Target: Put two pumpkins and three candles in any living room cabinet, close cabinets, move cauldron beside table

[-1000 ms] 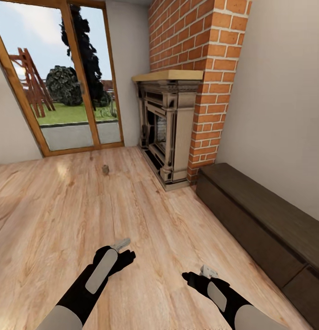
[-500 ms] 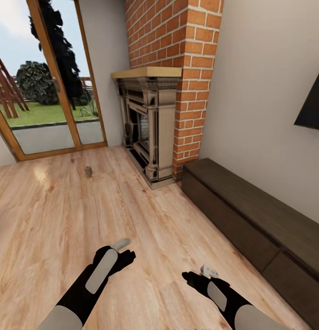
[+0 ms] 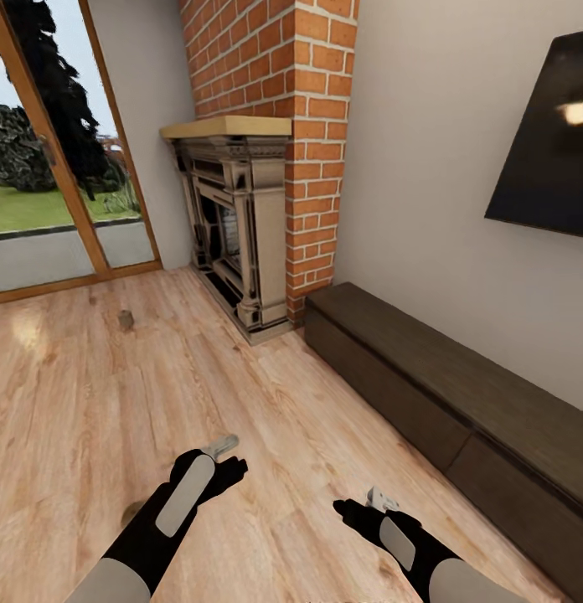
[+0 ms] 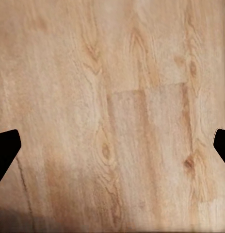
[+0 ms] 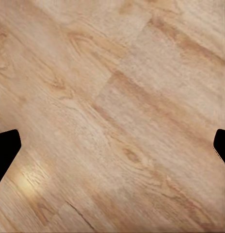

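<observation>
Standing on the wood floor (image 3: 90,394), one small greyish candle (image 3: 125,319) sits well apart from the fireplace (image 3: 233,226) and near the glass door (image 3: 40,167). The cabinet (image 3: 442,394) runs along the right wall, drawer fronts flush — closed. Left gripper (image 3: 222,445) and right gripper (image 3: 379,500) hang low over bare floor; wrist views show fingertips (image 4: 6,150) spread wide, empty.
</observation>
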Controlling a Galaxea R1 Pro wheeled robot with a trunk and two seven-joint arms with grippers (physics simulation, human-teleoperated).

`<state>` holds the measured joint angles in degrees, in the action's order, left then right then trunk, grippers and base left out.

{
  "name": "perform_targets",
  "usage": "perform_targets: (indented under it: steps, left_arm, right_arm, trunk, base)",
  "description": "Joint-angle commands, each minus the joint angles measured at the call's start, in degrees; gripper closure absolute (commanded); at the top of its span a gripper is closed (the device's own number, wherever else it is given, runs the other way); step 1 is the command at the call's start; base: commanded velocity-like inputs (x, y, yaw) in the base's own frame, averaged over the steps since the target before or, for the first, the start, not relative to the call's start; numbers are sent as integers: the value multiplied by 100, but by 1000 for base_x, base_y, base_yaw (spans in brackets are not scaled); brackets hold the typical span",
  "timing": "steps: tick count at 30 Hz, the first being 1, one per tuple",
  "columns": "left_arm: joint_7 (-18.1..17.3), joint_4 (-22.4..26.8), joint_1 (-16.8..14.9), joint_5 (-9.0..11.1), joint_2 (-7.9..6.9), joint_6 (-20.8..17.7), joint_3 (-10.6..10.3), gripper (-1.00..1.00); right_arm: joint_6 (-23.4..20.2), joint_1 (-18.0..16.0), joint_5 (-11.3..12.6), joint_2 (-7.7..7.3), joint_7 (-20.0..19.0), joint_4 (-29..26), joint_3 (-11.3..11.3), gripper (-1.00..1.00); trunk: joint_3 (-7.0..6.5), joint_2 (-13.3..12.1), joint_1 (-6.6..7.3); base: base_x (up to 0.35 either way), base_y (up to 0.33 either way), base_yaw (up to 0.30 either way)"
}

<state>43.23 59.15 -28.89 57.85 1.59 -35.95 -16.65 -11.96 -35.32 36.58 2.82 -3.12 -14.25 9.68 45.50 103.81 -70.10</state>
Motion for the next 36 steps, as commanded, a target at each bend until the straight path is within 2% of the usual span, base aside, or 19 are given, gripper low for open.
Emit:
perform_targets:
  steps: [1,14,31,36]
  left_arm:
    - [54,9,-2,47,-2,-2,-5,-100]
    - [54,16,-2,42,-10,-1,-2,-100]
    - [52,18,-2,42,-13,-4,-14,-100]
    - [54,18,-2,40,8,0,-10,-100]
  right_arm:
    - [-17,-3,14,-1,-4,-1,16,-100]
    - [-17,-4,16,-1,3,2,16,-100]
    - [-17,-2,24,-48,5,10,16,-100]
    - [-24,-3,24,-111,-1,10,16,-100]
  trunk:
    - [10,3,1]
    - [66,3,1]
    - [140,3,1]
    - [162,3,1]
  base:
    - [0,0,-252]
    - [3,19,-252]
    - [126,242,-252]
    - [106,169,-252]
